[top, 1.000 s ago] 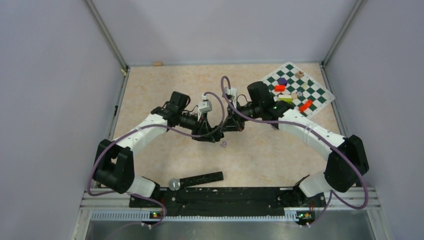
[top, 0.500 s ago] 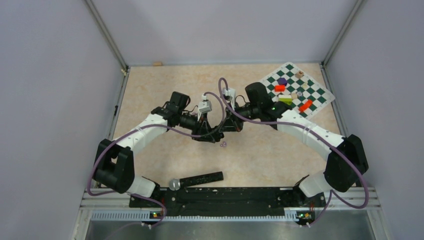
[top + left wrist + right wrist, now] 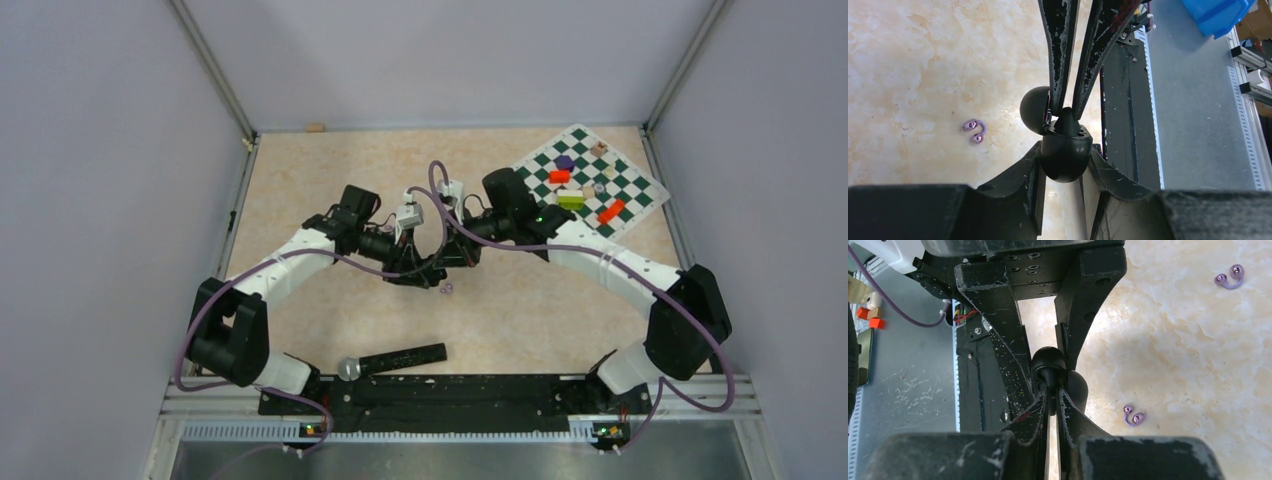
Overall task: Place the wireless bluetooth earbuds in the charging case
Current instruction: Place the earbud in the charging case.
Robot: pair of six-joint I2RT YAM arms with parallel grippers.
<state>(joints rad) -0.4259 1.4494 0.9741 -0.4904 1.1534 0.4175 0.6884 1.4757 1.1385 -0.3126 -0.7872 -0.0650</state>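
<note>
My left gripper is shut on the black oval charging case and holds it with its lid open. My right gripper is nearly shut, its fingertips at the case's mouth. In the right wrist view the case is right ahead of the fingers. The two grippers meet above the table's middle, left and right. One lilac earbud lies on the table beside them. The right wrist view shows two lilac earbuds, near and far.
A green-and-white chessboard with several coloured blocks lies at the back right. A black bar with a silver round end lies near the front edge. The black base rail runs along the near edge. A small beige piece sits at the back wall.
My right arm and its cable have shifted a little left, toward the left gripper. The left arm has held still with the case.
</note>
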